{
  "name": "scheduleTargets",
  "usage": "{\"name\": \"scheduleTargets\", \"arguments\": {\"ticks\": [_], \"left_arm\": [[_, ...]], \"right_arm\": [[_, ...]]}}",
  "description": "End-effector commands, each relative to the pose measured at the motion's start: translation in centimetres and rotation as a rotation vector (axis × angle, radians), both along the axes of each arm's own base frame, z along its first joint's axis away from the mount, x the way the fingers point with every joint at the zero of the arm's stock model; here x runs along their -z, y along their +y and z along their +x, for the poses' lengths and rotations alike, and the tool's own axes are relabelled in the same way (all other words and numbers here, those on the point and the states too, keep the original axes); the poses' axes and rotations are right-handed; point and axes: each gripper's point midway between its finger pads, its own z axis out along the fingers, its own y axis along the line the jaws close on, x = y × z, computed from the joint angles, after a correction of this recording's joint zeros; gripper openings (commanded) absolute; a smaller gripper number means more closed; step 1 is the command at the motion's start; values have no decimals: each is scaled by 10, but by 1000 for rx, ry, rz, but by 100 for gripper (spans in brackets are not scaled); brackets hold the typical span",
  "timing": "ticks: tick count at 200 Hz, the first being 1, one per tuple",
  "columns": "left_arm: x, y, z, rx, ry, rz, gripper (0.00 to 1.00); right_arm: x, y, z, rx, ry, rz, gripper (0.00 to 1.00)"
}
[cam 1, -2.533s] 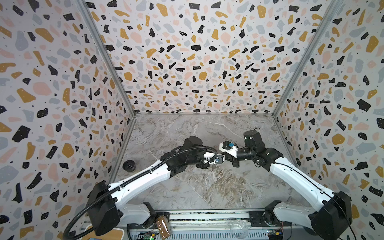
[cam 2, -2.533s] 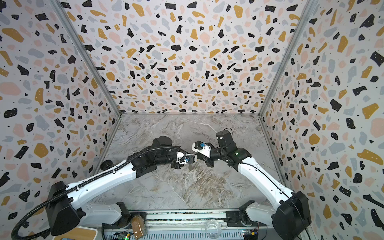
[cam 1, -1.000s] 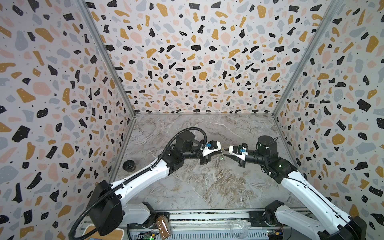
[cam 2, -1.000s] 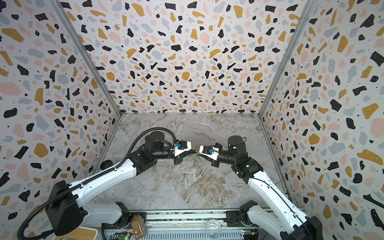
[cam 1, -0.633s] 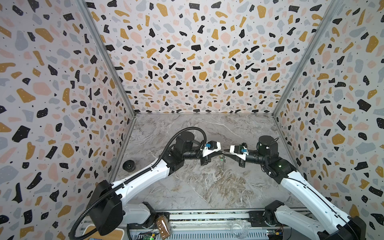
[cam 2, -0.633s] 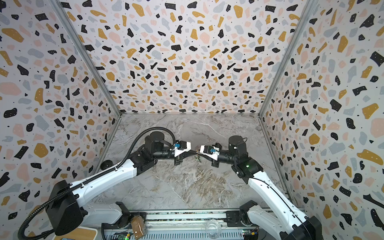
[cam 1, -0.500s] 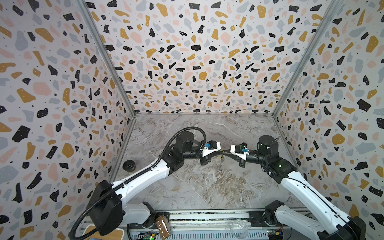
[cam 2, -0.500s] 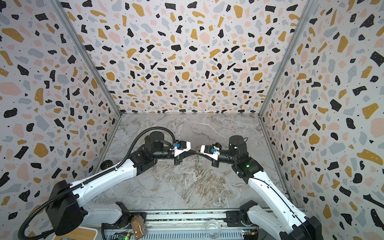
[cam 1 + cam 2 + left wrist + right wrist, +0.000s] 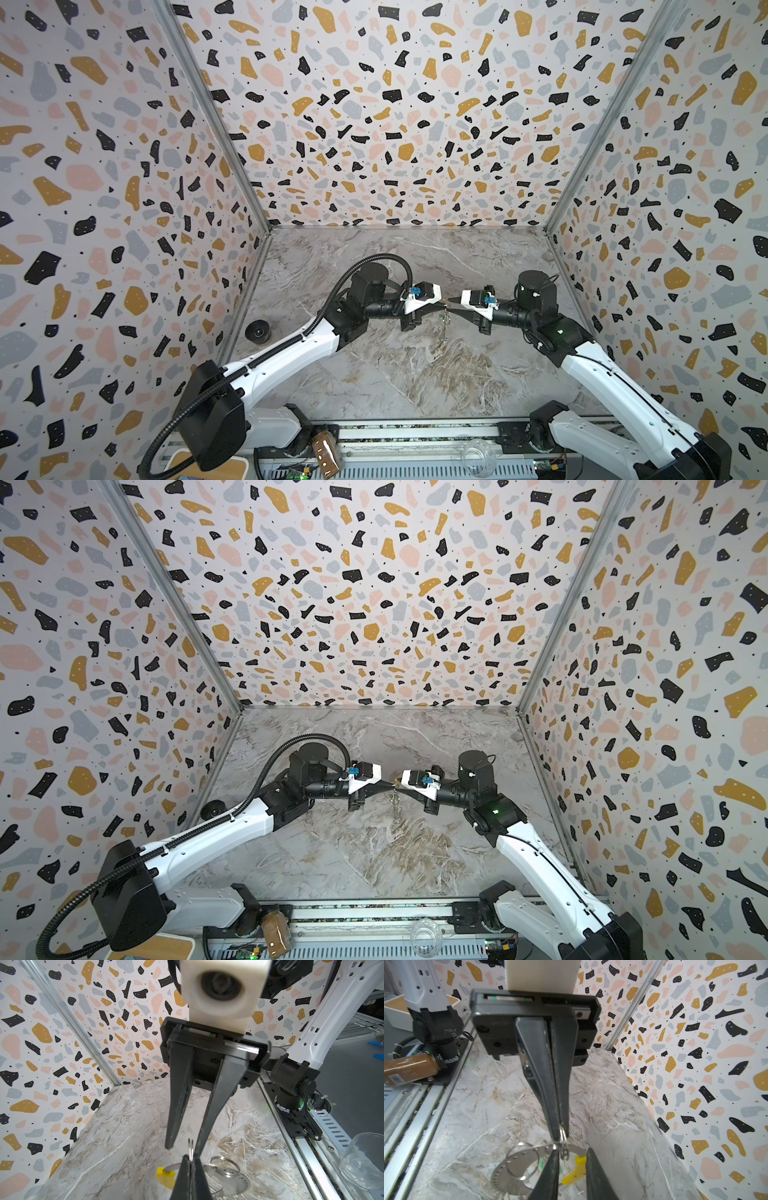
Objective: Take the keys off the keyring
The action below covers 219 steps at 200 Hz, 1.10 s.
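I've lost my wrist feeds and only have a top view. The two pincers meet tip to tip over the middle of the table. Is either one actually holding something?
Observer: Yes. The left wrist view shows the left pincer shut on a small split ring.
Operator: And the right one?
Observer: The right pincer is open. Its jaws stand apart, one on each side of that ring.
Operator: Where's the keyring?
Observer: The right wrist view shows it close by the tips. The keyring is a flat hoop with a dotted rim and a yellow sleeve on one arc.
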Motion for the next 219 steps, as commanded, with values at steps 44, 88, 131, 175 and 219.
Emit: {"name": "scheduleTargets", "arguments": {"ticks": [44,88,131,175,219], "left_arm": [[-17,2,-8,72,-36,-67,0],[-17,2,-13,111,-67,-70,0],[-17,1,-13,125,-137,-67,0],[-18,-5,-6,123,-145,-55,0],[-17,-7,-2,115,-138,-53,0]], "right_arm": [[14,-25,5,122,-2,-49,30],[16,-13,-12,35,107,16,35],[30,-2,-21,10,162,4,39],[29,4,-29,-21,180,31,39],[26,7,-24,-7,153,66,38]]}}
